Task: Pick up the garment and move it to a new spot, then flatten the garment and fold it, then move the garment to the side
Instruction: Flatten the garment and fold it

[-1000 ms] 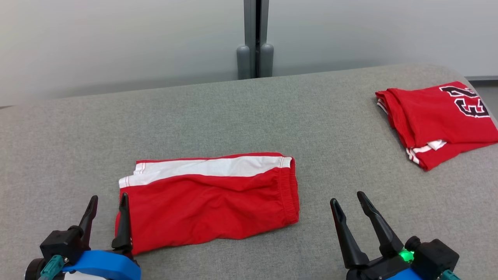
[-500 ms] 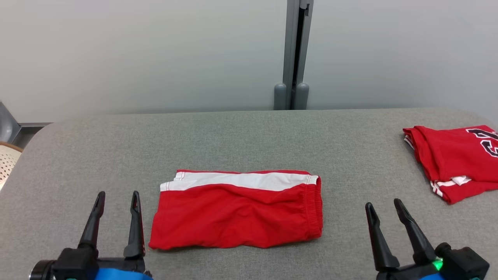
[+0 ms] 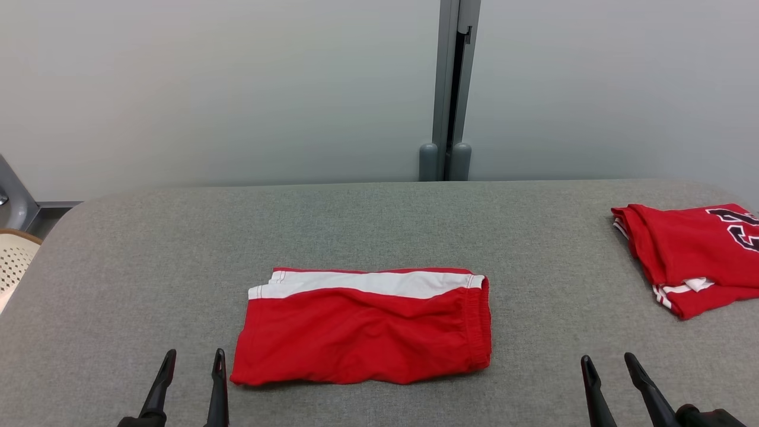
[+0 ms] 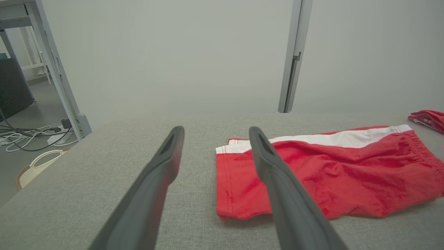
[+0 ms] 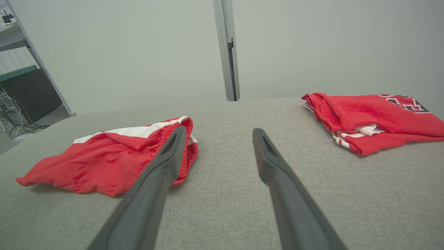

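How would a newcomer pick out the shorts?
Take the grey table below the wall post. At its front middle lie the folded red shorts. Unlike the red jersey at the right edge, with black numerals, they have a white stripe along the far side.

The red shorts [image 3: 362, 332] lie folded flat in the middle. A white stripe [image 3: 367, 283] runs along the 12 o'clock edge; the waistband [image 3: 479, 323] faces 3 o'clock.

Head camera re-aimed — grippers drawn back
Left gripper [image 3: 195, 352] now off the shorts' [image 3: 362, 332] 8 o'clock corner; right gripper [image 3: 606, 357] off them toward 5 o'clock.
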{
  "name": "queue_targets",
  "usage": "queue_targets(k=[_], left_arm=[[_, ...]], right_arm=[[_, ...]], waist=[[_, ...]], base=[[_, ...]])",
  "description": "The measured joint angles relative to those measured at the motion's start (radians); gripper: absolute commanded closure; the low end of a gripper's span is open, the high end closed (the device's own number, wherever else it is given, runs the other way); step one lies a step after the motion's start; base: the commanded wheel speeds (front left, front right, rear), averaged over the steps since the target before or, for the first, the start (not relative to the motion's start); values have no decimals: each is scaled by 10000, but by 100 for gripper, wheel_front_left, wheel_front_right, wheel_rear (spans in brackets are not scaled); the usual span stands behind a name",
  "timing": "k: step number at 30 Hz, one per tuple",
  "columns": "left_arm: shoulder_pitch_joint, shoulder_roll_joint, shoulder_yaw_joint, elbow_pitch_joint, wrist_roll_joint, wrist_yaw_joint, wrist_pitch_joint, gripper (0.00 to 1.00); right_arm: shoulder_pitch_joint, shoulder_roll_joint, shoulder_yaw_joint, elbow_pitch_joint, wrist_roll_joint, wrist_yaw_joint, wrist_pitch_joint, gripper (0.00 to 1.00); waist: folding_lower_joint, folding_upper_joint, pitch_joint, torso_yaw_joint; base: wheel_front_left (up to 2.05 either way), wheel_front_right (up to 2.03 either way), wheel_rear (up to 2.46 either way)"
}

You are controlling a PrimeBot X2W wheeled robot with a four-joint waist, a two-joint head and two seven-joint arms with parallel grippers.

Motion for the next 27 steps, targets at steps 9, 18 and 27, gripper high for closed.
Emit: queue_targets(k=[9,18,27], left_arm=[[-6,-230,242,336,221,-244,0,0],[-61,-470,464,370,462,-403,0,0],[-491,-709,470,460,713,-679,0,0]], right_arm=[[-1,0,21,230,0,0,-10,0],[-1068,2,704,477,-253,0,-2,0],[-3744,4,1407,2602,-464,0,52,0]], waist=[[1,0,43,38],[1,0,192,141],[2,0,554,615]], base=[[0,0,0],[0,0,0],[0,0,0]])
